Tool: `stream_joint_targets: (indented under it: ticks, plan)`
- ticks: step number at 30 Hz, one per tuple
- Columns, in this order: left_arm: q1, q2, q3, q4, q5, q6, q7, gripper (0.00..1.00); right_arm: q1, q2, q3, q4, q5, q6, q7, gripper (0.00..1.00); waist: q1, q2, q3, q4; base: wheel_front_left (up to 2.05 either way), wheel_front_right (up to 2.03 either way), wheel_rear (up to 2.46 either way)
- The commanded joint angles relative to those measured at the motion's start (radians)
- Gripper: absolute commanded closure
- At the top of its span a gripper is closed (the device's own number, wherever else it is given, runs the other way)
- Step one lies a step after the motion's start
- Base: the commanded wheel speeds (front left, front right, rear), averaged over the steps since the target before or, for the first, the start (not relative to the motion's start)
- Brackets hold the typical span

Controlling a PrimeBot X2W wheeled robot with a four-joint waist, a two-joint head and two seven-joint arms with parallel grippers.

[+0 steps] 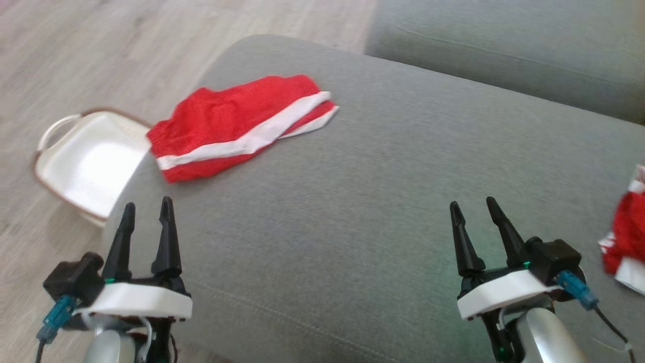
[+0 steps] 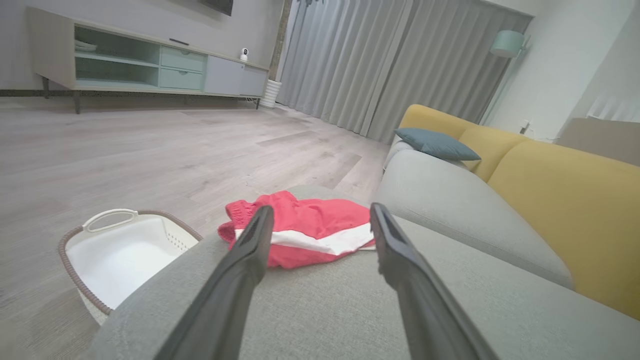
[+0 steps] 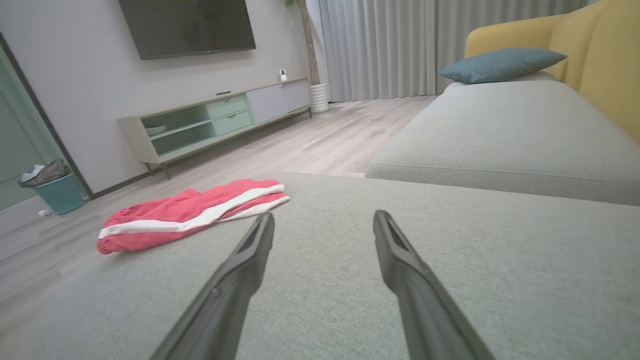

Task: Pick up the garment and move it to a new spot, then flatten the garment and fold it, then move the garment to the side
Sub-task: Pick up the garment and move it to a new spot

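item one, the garment (image 1: 242, 126): red mesh shorts with a white side stripe, loosely bunched; we find it on the far left corner of the grey sofa cushion (image 1: 363, 212), one end close to the cushion's left edge; neither gripper touches it

item two, left gripper (image 1: 147, 202): hovering over the near left part of the cushion, fingers pointing toward the garment; jaws parted to a moderate gap, holding nothing; plain grey fabric lies between the fingertips and the shorts

item three, right gripper (image 1: 473, 201): over the near right part of the cushion, well apart from the garment; jaws likewise parted, holding nothing

item four, white laundry basket (image 1: 90, 166) with a brown woven rim: standing on the wooden floor (image 1: 101, 50) just beside the cushion's left edge, near the garment's left end; its white inside shows

item five, a second heap of red and white cloth (image 1: 627, 237): crumpled, at the right edge of the head view, on the grey seat; near the right gripper but apart from it

item six, surroundings as we list them: another grey seat cushion (image 1: 504, 45) beyond the first; a yellow sofa back (image 2: 565, 195) with a blue pillow (image 2: 435, 144); grey curtains (image 2: 390, 65); a low tv cabinet (image 2: 125, 65) against the wall; a wall television (image 3: 187, 25); a teal bin (image 3: 60, 192) on the floor
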Motion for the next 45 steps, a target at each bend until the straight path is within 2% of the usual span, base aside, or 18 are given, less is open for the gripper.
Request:
stream_joint_targets:
  ticks: [1,8,17,23,27,33,38,45]
  plan:
    - [-0.036,0.012,0.046,-0.031,0.008,-0.005,-0.005,0.0,-0.021,-0.003,0.028,-0.025,0.011,0.002,-0.011,0.0,0.0,0.0,0.003,0.044,0.0,0.0,0.0]
    - [-0.045,0.012,0.075,-0.027,0.007,-0.013,-0.005,0.0,-0.03,-0.003,0.033,-0.019,0.012,0.002,-0.011,0.0,0.0,0.0,0.016,0.066,0.0,0.0,0.0]
    - [-0.109,0.014,0.119,-0.005,0.022,-0.024,-0.005,0.0,-0.07,-0.003,0.002,-0.023,-0.022,0.002,-0.008,0.0,0.0,0.0,0.078,0.036,0.0,0.0,0.0]
    - [-0.218,0.058,0.147,0.086,0.023,-0.029,-0.005,0.0,-0.111,-0.003,-0.072,-0.076,-0.089,0.002,0.021,0.0,0.0,0.0,0.156,0.005,0.0,0.0,0.0]
    - [-0.334,0.121,0.103,0.209,0.017,-0.031,0.014,0.0,-0.141,-0.003,-0.143,-0.165,-0.149,0.002,0.065,0.0,0.0,0.0,0.222,-0.009,0.0,0.0,0.0]
    - [-0.534,0.211,-0.038,0.409,-0.057,-0.032,0.151,0.0,-0.169,-0.003,-0.236,-0.343,-0.233,0.002,0.157,0.0,0.0,0.0,0.314,-0.024,0.0,0.0,0.0]
    - [-0.677,0.285,-0.148,0.562,-0.124,-0.032,0.221,0.0,-0.18,-0.003,-0.239,-0.461,-0.258,0.002,0.223,0.0,0.0,0.0,0.374,-0.055,0.0,0.0,0.0]
    - [-0.828,0.358,-0.276,0.759,-0.173,-0.032,0.309,0.0,-0.167,-0.003,-0.21,-0.55,-0.267,0.002,0.27,0.0,0.0,0.0,0.434,-0.104,0.0,0.0,0.0]
